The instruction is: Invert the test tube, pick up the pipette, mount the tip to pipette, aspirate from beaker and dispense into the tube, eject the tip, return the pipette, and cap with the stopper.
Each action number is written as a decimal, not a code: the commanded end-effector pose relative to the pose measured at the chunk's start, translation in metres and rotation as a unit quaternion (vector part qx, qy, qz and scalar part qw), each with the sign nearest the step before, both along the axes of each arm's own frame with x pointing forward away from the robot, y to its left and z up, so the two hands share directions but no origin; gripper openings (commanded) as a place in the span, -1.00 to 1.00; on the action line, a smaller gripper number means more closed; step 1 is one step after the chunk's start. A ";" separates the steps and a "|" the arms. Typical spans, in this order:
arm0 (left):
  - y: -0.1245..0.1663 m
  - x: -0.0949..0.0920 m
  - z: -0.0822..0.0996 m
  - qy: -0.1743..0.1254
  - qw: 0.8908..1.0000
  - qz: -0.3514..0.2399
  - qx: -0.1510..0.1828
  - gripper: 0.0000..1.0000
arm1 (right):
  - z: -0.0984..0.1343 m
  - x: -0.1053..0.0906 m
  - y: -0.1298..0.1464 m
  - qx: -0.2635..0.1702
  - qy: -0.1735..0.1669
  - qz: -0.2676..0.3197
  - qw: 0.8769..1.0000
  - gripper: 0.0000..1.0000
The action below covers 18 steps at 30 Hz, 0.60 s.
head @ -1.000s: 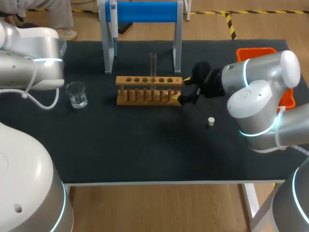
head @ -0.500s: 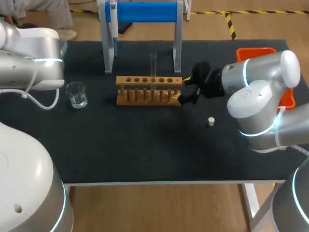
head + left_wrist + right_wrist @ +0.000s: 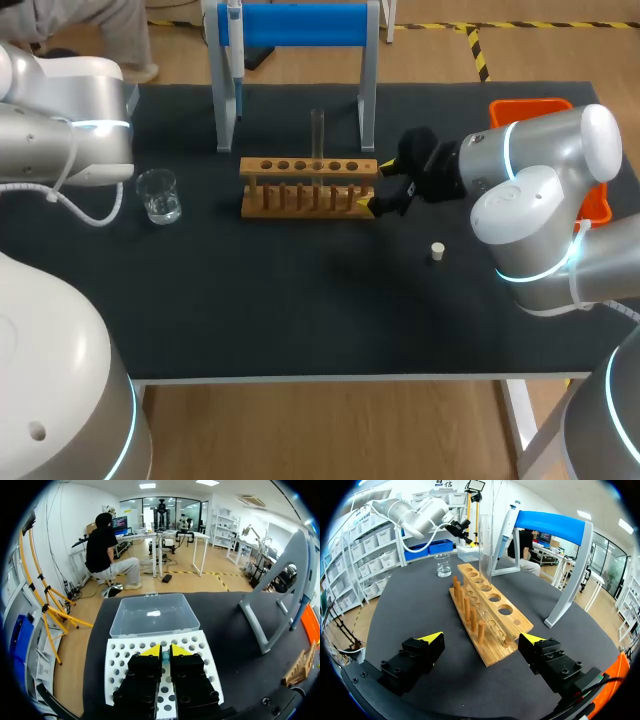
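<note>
— Right pincer (image 3: 482, 638) stands open, fingers either side of the rack's (image 3: 492, 630) end.
— And our tube (image 3: 485, 545)?
— Upright in the rack, straight ahead of it; we are nearest with this arm.

Table (image 3: 300, 310): black top.
Rack (image 3: 308, 187): wooden, mid-table, before blue-topped stand (image 3: 225, 100).
Beaker (image 3: 158, 195): left of rack (clear liquid inside).
Stopper (image 3: 437, 251): right, standing alone.
Orange tray (image 3: 540, 105): right edge.
</note>
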<state>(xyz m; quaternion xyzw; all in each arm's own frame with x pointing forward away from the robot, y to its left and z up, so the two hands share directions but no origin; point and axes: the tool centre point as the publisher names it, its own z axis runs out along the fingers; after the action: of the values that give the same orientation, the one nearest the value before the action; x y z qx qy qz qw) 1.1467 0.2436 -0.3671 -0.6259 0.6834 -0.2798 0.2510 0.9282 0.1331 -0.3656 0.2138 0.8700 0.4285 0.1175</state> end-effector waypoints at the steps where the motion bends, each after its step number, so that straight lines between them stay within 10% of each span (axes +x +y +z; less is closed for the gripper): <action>1: 0.001 0.002 0.003 0.002 1.000 -0.001 0.001 -1.00 | 0.000 0.000 -0.001 0.000 0.000 0.001 1.000 1.00; 18: 0.001 0.000 0.027 -0.015 1.000 0.002 0.018 -1.00 | 0.000 0.000 -0.001 0.000 0.000 0.001 1.000 1.00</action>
<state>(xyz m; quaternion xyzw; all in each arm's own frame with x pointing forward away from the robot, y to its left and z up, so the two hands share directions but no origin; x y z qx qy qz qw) 1.1516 0.2440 -0.3459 -0.6196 0.6818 -0.2752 0.2747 0.9282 0.1331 -0.3656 0.2138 0.8700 0.4285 0.1175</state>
